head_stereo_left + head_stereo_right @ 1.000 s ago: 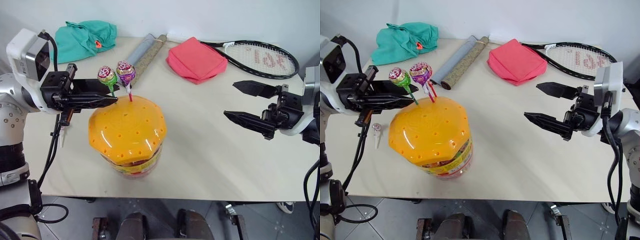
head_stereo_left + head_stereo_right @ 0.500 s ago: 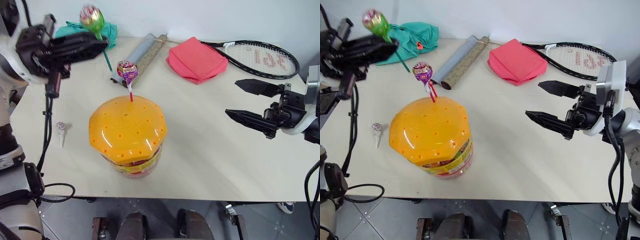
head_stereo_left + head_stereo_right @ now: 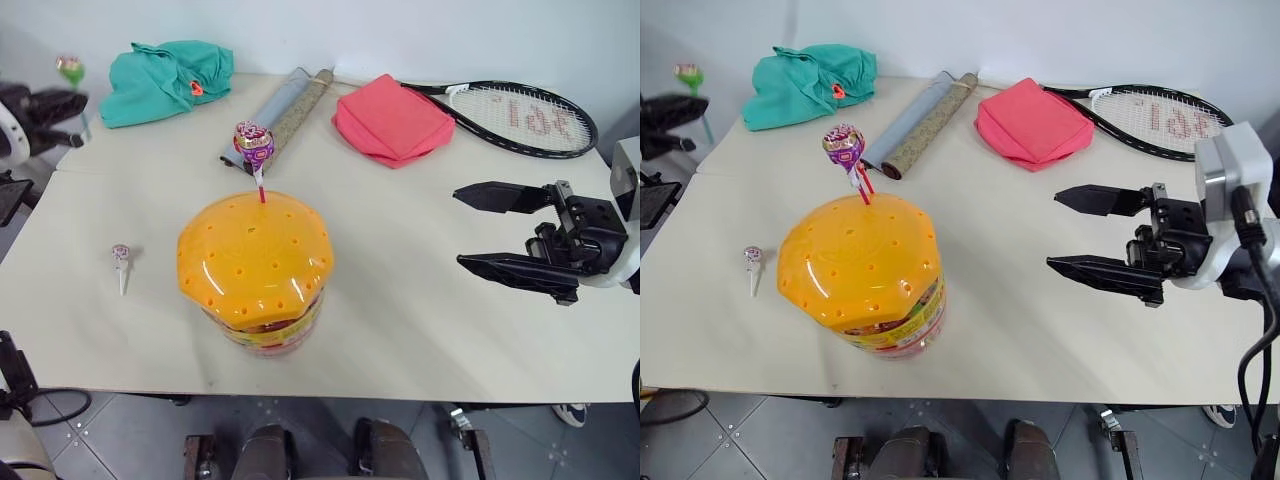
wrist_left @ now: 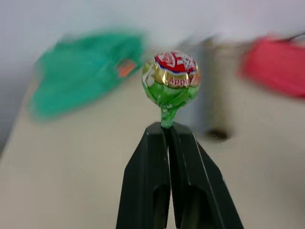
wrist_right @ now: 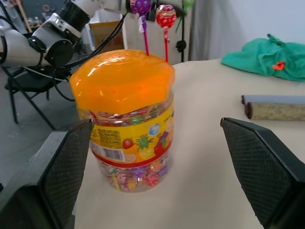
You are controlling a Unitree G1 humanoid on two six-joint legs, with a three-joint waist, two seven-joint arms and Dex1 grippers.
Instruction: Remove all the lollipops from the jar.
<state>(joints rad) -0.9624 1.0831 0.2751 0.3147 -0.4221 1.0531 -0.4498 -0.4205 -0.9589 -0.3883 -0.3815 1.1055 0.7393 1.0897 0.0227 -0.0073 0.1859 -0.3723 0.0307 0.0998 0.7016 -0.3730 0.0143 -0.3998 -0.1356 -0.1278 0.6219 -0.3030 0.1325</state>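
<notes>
Green lollipop (image 4: 170, 78), pinched in the left gripper (image 4: 167, 128), has left the jar (image 3: 255, 265) for upper left; right gripper (image 3: 478, 228) spread; others remain.

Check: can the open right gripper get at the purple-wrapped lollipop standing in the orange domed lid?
Probably yes: right gripper is open, bare table between it and the lollipop; lid sits below.
</notes>
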